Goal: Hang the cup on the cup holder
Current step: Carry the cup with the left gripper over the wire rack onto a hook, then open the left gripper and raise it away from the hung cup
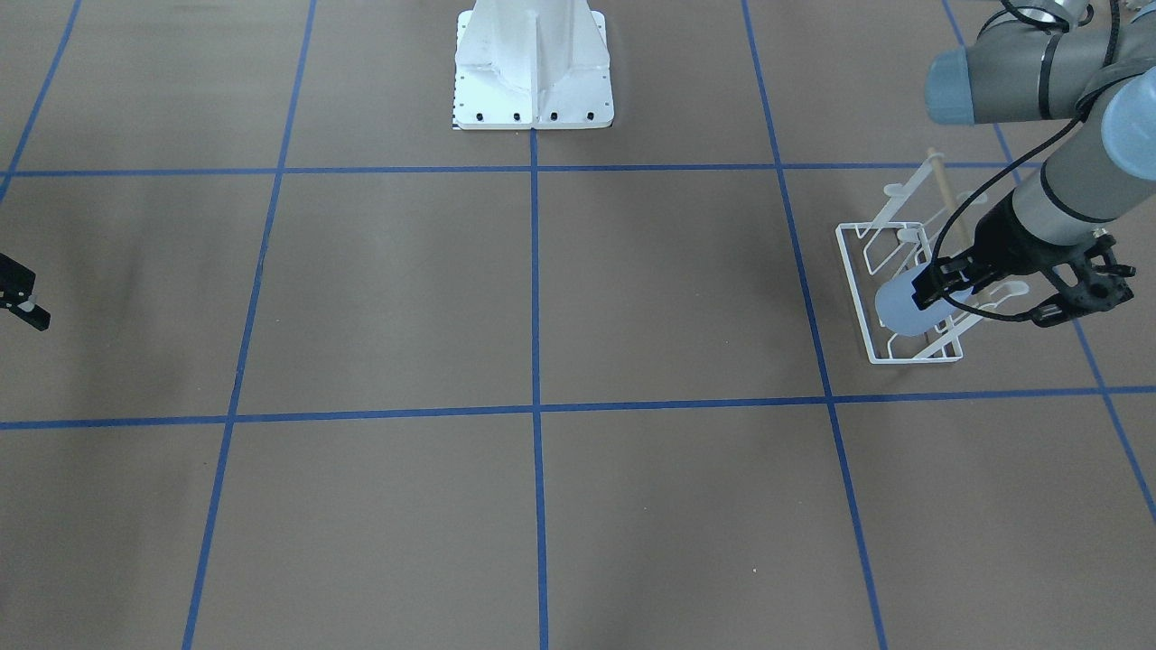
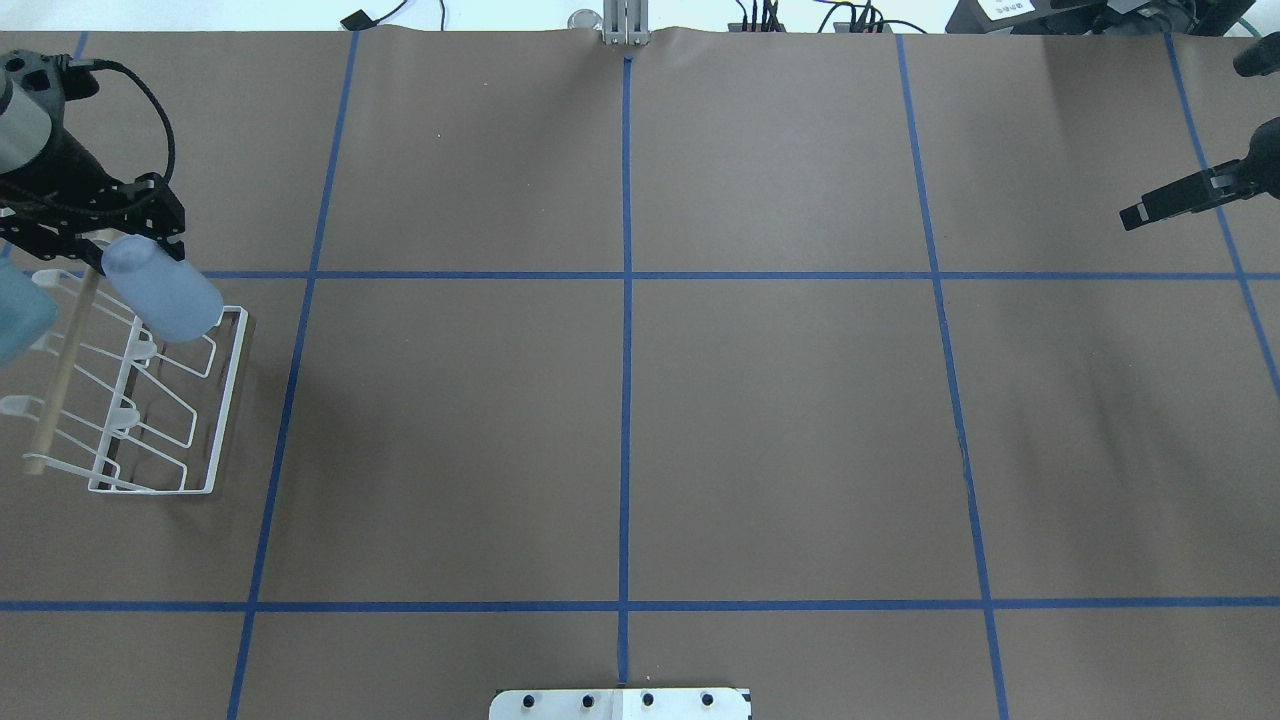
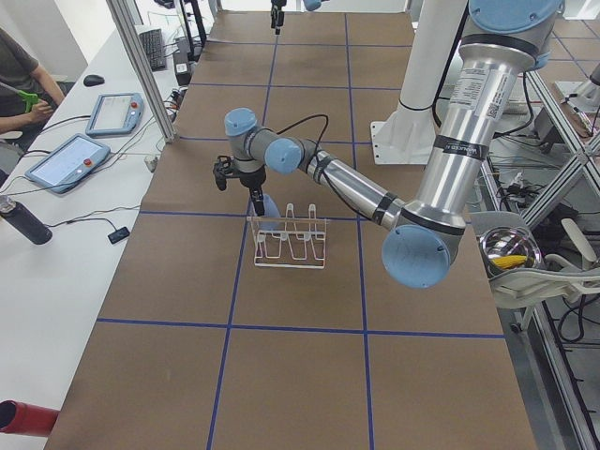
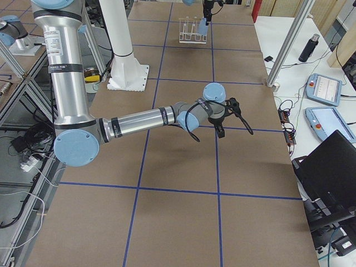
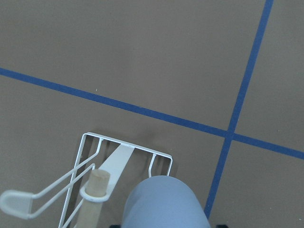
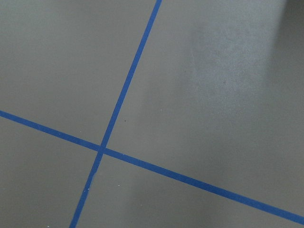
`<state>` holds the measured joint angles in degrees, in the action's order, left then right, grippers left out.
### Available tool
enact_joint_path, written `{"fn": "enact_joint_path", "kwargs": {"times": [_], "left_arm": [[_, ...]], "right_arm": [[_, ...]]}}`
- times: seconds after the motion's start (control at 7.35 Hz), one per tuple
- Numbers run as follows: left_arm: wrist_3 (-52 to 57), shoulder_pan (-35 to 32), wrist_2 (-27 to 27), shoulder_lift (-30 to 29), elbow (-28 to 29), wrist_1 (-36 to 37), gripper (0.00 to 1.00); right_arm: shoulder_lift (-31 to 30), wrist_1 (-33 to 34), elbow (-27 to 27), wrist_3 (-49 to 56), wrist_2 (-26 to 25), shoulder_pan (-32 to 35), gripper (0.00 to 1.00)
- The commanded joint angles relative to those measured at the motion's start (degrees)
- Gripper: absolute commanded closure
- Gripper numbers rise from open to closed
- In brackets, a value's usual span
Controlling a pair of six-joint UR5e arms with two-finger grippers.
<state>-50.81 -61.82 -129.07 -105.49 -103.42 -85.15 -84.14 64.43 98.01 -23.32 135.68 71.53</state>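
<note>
The pale blue cup (image 2: 165, 290) is tilted over the far end of the white wire cup holder (image 2: 225, 400), its closed bottom pointing out past the rack's end. My left gripper (image 2: 135, 240) is opening to let go of the cup near its rim. The front-facing view shows the cup (image 1: 899, 307) over the rack (image 1: 853, 262), with the left gripper (image 1: 944, 284) on it. The left wrist view shows the cup (image 5: 164, 204) beside the wooden rod (image 5: 97, 183). I cannot tell whether a prong is inside the cup. My right gripper (image 2: 1135, 215) is open and empty, far off at the table's other side.
The robot's white pedestal (image 1: 533, 72) stands at the table's near-robot edge. Blue tape lines (image 2: 627, 300) grid the brown table. An operator, tablets (image 3: 70, 159) and a bottle are on a side bench beyond the rack.
</note>
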Motion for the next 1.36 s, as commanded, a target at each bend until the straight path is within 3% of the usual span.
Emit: {"fn": "enact_joint_path", "kwargs": {"times": [0.0,0.41,0.68,0.95,1.22], "left_arm": [[-0.17,-0.14,-0.48,0.02,-2.65,0.24,0.02],[0.09,-1.63,-0.40,1.07,-9.74,3.04,0.02],[12.57,-5.47,0.22,2.66,-12.42,3.33,0.02],[36.88,-10.67,2.93,4.15,-7.18,3.15,0.02],[50.66,-17.43,2.42,4.51,1.51,1.40,0.02]], "right_arm": [[0.64,5.15,3.48,0.02,0.02,0.10,0.00],[0.82,7.19,4.11,0.02,0.02,1.24,0.00],[1.43,12.72,4.47,3.16,-0.42,3.61,0.00],[2.14,22.36,4.21,14.02,-3.22,7.11,0.00],[2.05,30.81,4.29,23.98,-3.23,11.68,0.00]]}}
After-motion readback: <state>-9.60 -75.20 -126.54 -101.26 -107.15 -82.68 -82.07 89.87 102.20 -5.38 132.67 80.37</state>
